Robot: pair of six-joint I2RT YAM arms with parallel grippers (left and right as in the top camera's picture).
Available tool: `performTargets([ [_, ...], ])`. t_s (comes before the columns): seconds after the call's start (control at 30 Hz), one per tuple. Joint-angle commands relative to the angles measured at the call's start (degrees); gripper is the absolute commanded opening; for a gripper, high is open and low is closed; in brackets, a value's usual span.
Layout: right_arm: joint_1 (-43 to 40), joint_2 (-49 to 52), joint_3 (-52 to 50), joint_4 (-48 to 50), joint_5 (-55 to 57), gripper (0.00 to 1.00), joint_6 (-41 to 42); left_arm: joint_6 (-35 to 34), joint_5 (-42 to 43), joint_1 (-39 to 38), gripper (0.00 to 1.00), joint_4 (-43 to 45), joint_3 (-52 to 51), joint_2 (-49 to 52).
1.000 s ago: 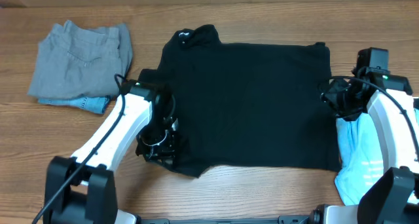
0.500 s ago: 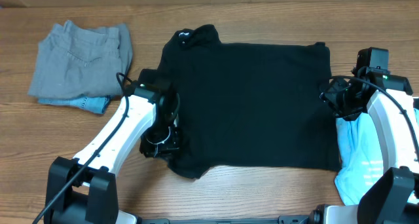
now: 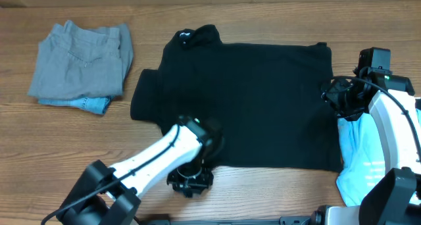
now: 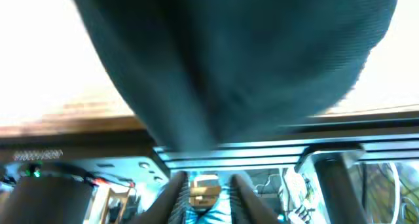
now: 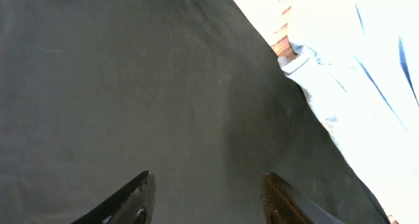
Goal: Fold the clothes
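Observation:
The large black shirt point(image 3: 243, 100) lies spread flat in the middle of the table, its collar point(image 3: 187, 35) at the far left and a sleeve point(image 3: 141, 97) sticking out left. My left gripper point(image 3: 191, 180) is at the shirt's front edge. In the blurred left wrist view its fingers point(image 4: 208, 191) stand a little apart with nothing between them, below black cloth point(image 4: 229, 60). My right gripper point(image 3: 334, 97) is open over the shirt's right edge point(image 5: 163, 86), its fingers point(image 5: 208, 185) wide apart and empty. The light-blue tee point(image 3: 360, 162) lies under my right arm.
A folded grey piece point(image 3: 82, 57) on a denim piece point(image 3: 92, 104) lies at the far left. The light-blue tee point(image 5: 366, 73) touches the black shirt's right side. The table's front edge point(image 4: 59, 122) is close to my left gripper.
My left arm has swung from the shirt's lower left corner to the right and toward the front edge. The shirt's left sleeve is now uncovered. The right arm has not moved.

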Motion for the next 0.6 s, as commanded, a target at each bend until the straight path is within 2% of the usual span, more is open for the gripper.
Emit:
performTargets([
  [0.0,0.0,-0.2,-0.2,0.2,-0.3,0.56,0.5,-4.4,-0.6,-1.8,0.29,-1.1,-0.9,-0.8],
  [0.1,0.0,-0.2,-0.2,0.2,-0.3,0.56,0.5,-5.3,-6.0,-0.7,0.19,-5.2,-0.5,-0.8],
  [0.2,0.0,-0.2,-0.2,0.2,-0.5,0.56,0.5,-6.1,-12.2,2.3,0.19,-9.0,0.9,-1.5],
  [0.3,0.0,-0.2,-0.2,0.3,-0.8,0.56,0.5,-6.3,-16.3,7.1,0.49,-6.8,2.4,-2.7],
  [0.33,0.0,-0.2,-0.2,0.2,-0.9,0.56,0.5,-5.9,-16.6,9.0,0.55,-4.7,2.6,-2.9],
  [0.37,0.0,-0.2,-0.2,0.2,-0.9,0.56,0.5,-4.5,-16.3,11.9,0.56,-0.8,2.6,-3.0],
  [0.4,0.0,-0.2,-0.2,0.2,-0.9,0.56,0.5,-3.6,-15.9,13.5,0.51,1.4,2.6,-3.0],
  [0.43,0.0,-0.2,-0.2,0.2,-1.0,0.56,0.5,-2.3,-15.9,15.6,0.41,4.9,2.6,-2.9],
  [0.5,0.0,-0.2,-0.2,0.3,-1.0,0.56,0.5,2.7,-15.4,18.8,0.29,13.1,2.6,-2.7],
  [0.53,0.0,-0.2,-0.2,0.3,-1.4,0.56,0.5,5.3,-13.8,20.1,0.18,17.4,2.6,-2.5],
  [0.57,0.0,-0.2,-0.2,0.3,-1.4,0.56,0.5,7.8,-11.5,20.9,0.14,21.1,2.6,-2.4],
])
